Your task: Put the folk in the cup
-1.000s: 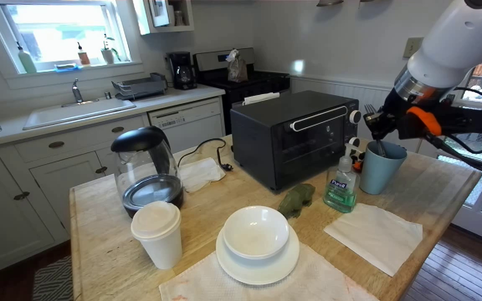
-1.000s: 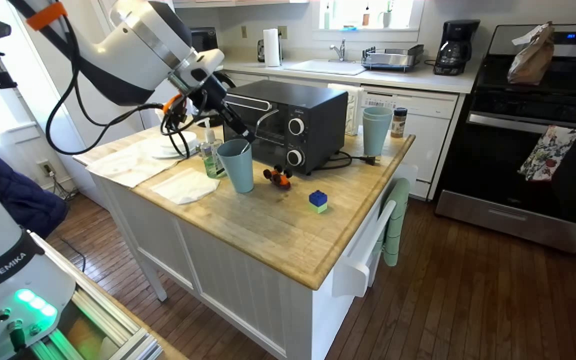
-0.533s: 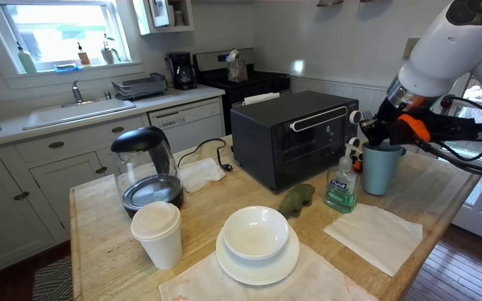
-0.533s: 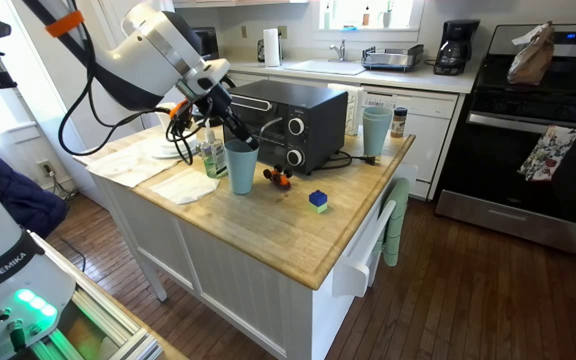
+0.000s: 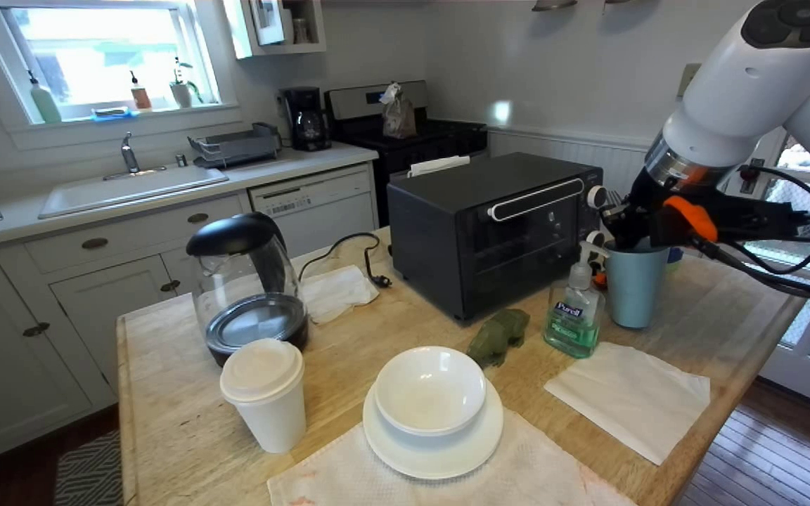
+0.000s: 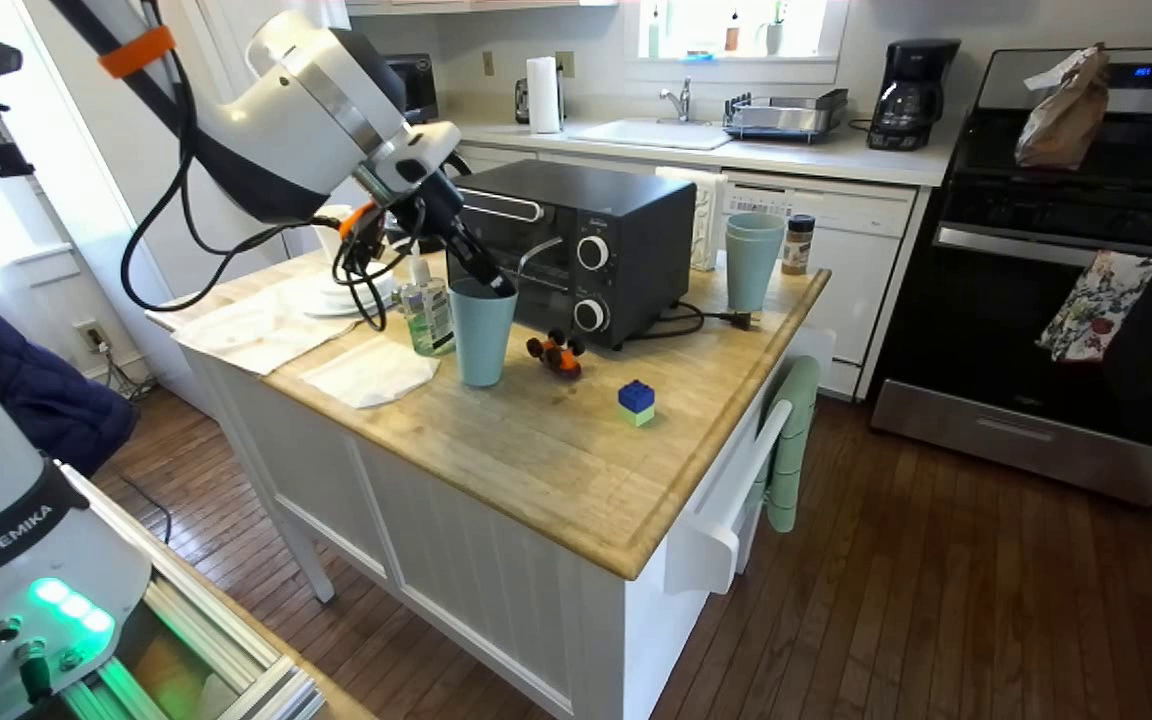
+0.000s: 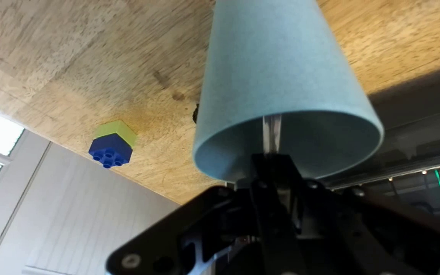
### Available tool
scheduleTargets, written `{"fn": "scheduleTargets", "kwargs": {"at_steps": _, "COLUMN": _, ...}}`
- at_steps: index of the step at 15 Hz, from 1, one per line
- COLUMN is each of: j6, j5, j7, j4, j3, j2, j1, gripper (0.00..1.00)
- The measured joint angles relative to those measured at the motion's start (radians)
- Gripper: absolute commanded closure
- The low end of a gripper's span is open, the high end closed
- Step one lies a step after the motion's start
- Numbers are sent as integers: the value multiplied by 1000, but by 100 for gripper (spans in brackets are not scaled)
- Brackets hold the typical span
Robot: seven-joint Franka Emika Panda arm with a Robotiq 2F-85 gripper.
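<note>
Wooden tabletop below, fingers pinch the fork, its handle inside the teal cup

Sanitizer bottle, orange toy and black oven crowding us at the cup, bare bench free around the block

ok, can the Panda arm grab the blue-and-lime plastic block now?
Probably not yet: its black pincer grips the slender grey metal fork, lower end inside the tapered teal tumbler. After release, the way looks open; the block stands uncovered.
</note>
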Motion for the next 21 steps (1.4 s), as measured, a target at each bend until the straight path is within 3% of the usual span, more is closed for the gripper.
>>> {"fn": "scheduleTargets", "kwargs": {"at_steps": 6, "j6": 0, "j5": 0, "j7": 0, "j4": 0, "j3": 5, "j2": 0, "j1": 2, "gripper": 80}}
{"fn": "scheduleTargets", "kwargs": {"at_steps": 7, "j6": 0, "j5": 0, "j7": 0, "j4": 0, "j3": 6, "j2": 0, "j1": 2, "gripper": 88}}
{"fn": "scheduleTargets", "kwargs": {"at_steps": 9, "j6": 0, "j5": 0, "j7": 0, "j4": 0, "j3": 7, "j2": 0, "j1": 2, "gripper": 92}}
{"fn": "scheduleTargets", "kwargs": {"at_steps": 10, "j6": 0, "j5": 0, "j7": 0, "j4": -1, "j3": 7, "j2": 0, "j1": 2, "gripper": 99}}
{"fn": "scheduleTargets", "kwargs": {"at_steps": 21, "j6": -1, "j5": 0, "j7": -1, "j4": -5, "j3": 10, "j2": -1, "j1": 2, "gripper": 100}}
